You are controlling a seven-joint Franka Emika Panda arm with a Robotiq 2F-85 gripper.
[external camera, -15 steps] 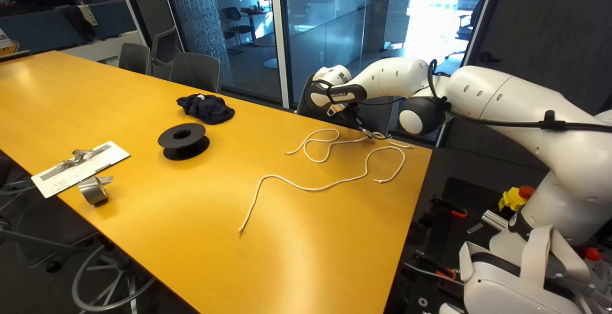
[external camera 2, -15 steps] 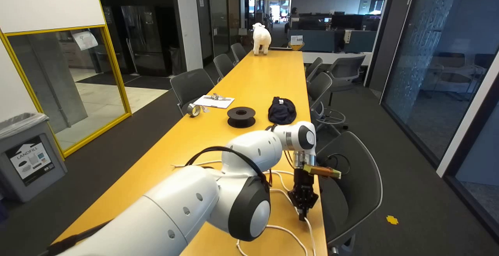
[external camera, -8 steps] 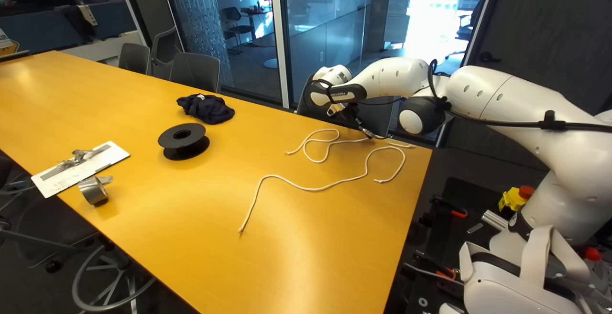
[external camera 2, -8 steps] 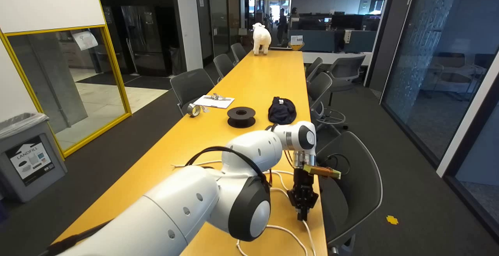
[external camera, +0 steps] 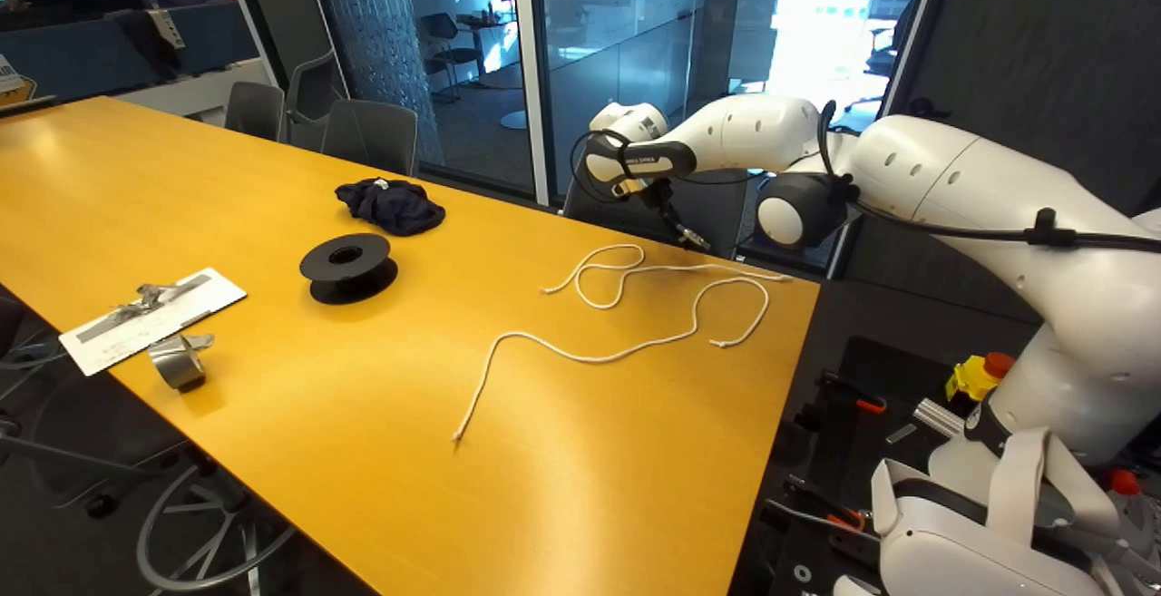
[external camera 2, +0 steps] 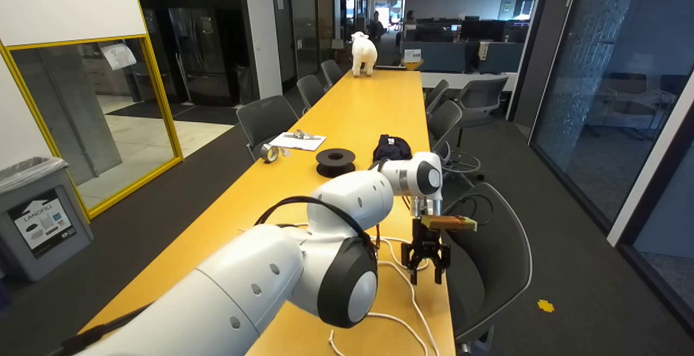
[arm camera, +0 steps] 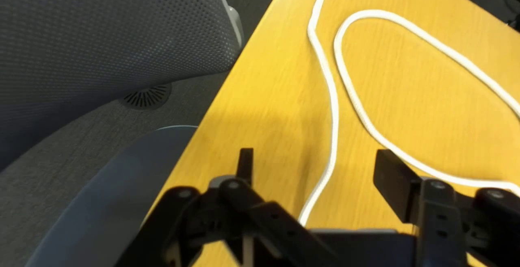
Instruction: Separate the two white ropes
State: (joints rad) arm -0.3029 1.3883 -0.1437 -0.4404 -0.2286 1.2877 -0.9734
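Two white ropes lie on the yellow table, apart from each other. The far rope (external camera: 603, 307) curls in loops and runs along the table's far edge. The near rope (external camera: 594, 360) makes a long wave and bends into a hook at its right end; a narrow gap parts the two there. My gripper (external camera 2: 426, 278) hangs open above the far rope, fingers apart with nothing held. In the wrist view the far rope (arm camera: 334, 112) passes below the gap between the fingertips, while the near rope's bend (arm camera: 426, 37) lies to the right, beyond one finger (arm camera: 396, 181).
A black spool (external camera: 317, 262), a dark cap (external camera: 395, 208), a tape roll (external camera: 177, 362) and a clipboard (external camera: 218, 286) are farther along the table. A grey chair (arm camera: 122, 35) stands close against the table's edge (arm camera: 219, 92) beside the gripper.
The gripper, shut on the far rope a second ago, has opened and risen slightly. That rope has come out of the fingers and rests on the table.
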